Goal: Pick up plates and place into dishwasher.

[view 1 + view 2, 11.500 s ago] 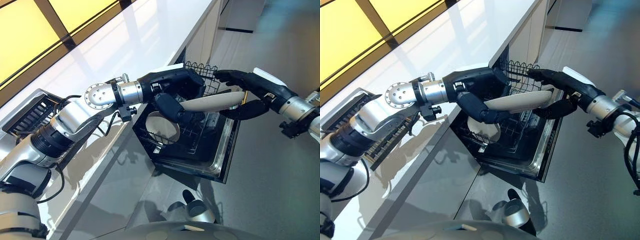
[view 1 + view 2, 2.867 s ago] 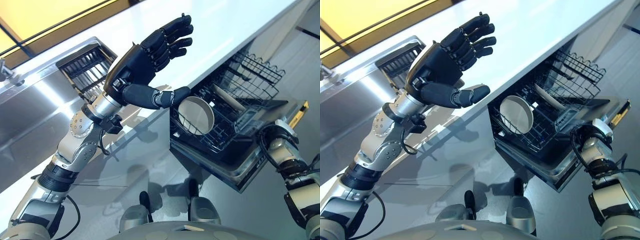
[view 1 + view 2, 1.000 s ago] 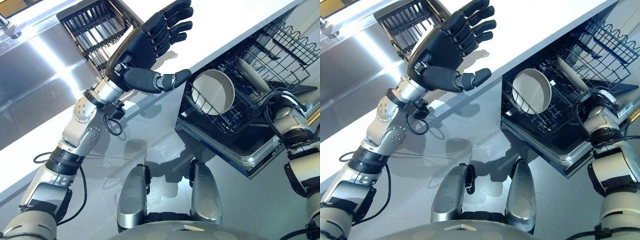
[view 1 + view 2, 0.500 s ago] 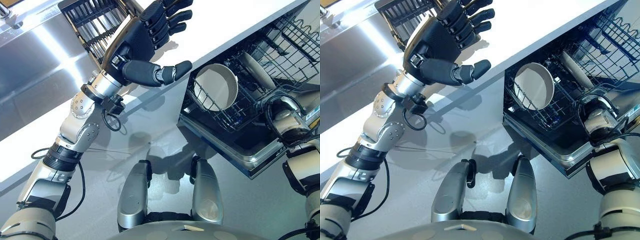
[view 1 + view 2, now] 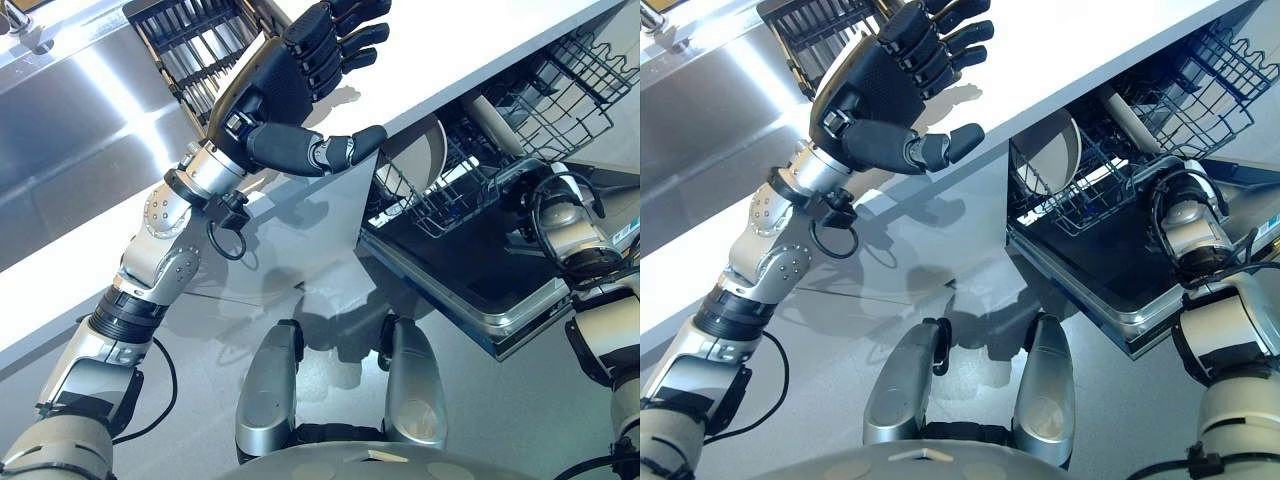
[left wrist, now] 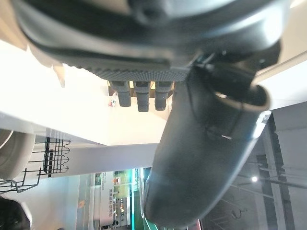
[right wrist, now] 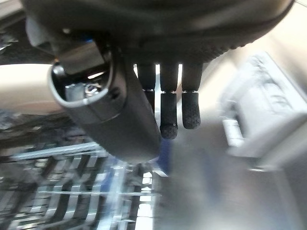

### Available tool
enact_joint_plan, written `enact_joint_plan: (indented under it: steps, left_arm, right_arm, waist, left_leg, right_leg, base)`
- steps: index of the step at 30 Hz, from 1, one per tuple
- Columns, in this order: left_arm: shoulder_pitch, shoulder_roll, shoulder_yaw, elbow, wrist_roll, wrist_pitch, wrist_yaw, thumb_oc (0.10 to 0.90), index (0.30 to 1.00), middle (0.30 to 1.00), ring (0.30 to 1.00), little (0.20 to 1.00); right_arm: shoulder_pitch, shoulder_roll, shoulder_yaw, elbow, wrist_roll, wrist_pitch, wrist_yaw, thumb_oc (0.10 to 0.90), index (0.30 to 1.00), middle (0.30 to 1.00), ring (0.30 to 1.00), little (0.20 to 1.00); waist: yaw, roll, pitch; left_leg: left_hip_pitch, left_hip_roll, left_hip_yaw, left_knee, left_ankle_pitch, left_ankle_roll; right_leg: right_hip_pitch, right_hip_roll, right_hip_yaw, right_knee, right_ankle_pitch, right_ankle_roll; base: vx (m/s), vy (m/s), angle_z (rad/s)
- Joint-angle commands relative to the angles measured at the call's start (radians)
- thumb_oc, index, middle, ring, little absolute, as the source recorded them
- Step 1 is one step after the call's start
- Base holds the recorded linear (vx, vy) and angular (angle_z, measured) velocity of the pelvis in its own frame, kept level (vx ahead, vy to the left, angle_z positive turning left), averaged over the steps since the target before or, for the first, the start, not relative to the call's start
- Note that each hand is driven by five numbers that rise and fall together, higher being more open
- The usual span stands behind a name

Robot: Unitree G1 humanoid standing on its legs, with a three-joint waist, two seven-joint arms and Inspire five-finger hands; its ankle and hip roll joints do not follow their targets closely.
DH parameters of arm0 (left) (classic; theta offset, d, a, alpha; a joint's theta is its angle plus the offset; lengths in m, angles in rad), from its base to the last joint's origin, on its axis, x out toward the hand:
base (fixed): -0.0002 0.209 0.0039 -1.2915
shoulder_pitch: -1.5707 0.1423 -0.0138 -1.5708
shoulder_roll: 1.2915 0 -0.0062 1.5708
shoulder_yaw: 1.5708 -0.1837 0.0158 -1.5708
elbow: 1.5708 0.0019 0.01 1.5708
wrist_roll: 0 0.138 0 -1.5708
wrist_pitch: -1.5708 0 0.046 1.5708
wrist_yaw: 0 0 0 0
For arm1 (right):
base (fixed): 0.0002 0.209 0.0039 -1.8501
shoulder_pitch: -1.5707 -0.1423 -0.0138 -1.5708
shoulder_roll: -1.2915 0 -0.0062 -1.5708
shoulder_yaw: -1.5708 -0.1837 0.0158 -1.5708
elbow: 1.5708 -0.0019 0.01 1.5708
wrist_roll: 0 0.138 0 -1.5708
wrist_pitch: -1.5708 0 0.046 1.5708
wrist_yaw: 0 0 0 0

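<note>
The left hand [image 5: 285, 85] is raised above the white counter [image 5: 470, 40], palm showing, its fingers [image 5: 340, 45] straight and spread a little, its thumb [image 5: 310, 152] jutting out sideways over the counter's front edge; it holds nothing. Beyond the fingers, a dark slatted drying rack [image 5: 195, 45] lies at the end of a steel sink [image 5: 70, 120] set into the counter. The right hand [image 7: 163, 96], seen from its own wrist, has its fingers [image 7: 169, 115] curled and close together and its thumb [image 7: 115, 120] extended beside them, gripping nothing; past them the view is blurred. Below the counter's edge, the wire rack [image 5: 1120, 140] of the open dishwasher [image 5: 1110, 260] holds a round white plate [image 5: 1050, 150] standing on edge, partly tucked under the counter. A second pale plate [image 5: 1130, 115] leans among the wires further back in the same rack. The right forearm sits just beside the rack's near corner, above the lowered dishwasher door.
</note>
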Motion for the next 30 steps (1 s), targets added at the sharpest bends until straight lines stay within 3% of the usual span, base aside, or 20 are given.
enact_joint_plan:
  steps: [1,11,23,30]
  left_arm:
    - [0.001,-0.023,0.063,-0.068,-0.037,-0.084,0.005,0.8,0.9,0.9,0.9,0.9]
    - [0.036,-0.018,0.081,-0.068,-0.04,-0.078,0.001,0.8,0.9,0.9,0.9,0.9]
    - [0.053,-0.003,0.075,-0.064,-0.062,-0.109,-0.031,0.8,0.9,0.9,0.9,0.9]
    - [0.098,0.008,0.102,-0.099,-0.044,-0.14,0.003,0.8,0.9,0.9,0.9,0.9]
  right_arm:
    - [-0.228,-0.045,-0.004,-0.012,-0.004,-0.105,-0.045,0.1,0.3,0.3,0.3,0.2]
    - [-0.236,-0.039,-0.019,0.053,0.039,-0.144,-0.044,0.1,0.3,0.3,0.3,0.2]
    - [-0.176,-0.057,0.019,0.097,-0.04,-0.102,0.066,0.1,0.3,0.3,0.3,0.2]
    - [0.048,-0.101,-0.094,-0.12,-0.069,-0.143,-0.076,0.1,0.3,0.3,0.3,0.2]
  waist:
    - [0.064,0.0,-0.053]
    - [0.099,-0.001,-0.057]
    - [0.092,-0.003,-0.05]
    - [0.044,-0.022,-0.048]
  left_leg:
    - [0.029,0.0,-0.032,-0.006,0.015,0.069]
    - [0.024,-0.005,-0.051,0.005,0.014,0.07]
    - [0.014,-0.009,-0.045,0.009,0.018,0.076]
    - [0.033,0.003,-0.028,-0.001,0.003,0.086]
  right_leg:
    - [0.142,0.036,-0.02,0.078,-0.08,-0.087]
    - [0.157,0.026,-0.043,0.096,-0.096,-0.092]
    - [0.141,0.023,-0.042,0.096,-0.085,-0.089]
    - [0.144,0.035,-0.019,0.086,-0.084,-0.084]
  base:
    - [0.05,-0.013,0.1]
    - [0.05,-0.017,0.12]
    - [0.0,0.009,0.05]
    - [0.02,0.052,-0.03]
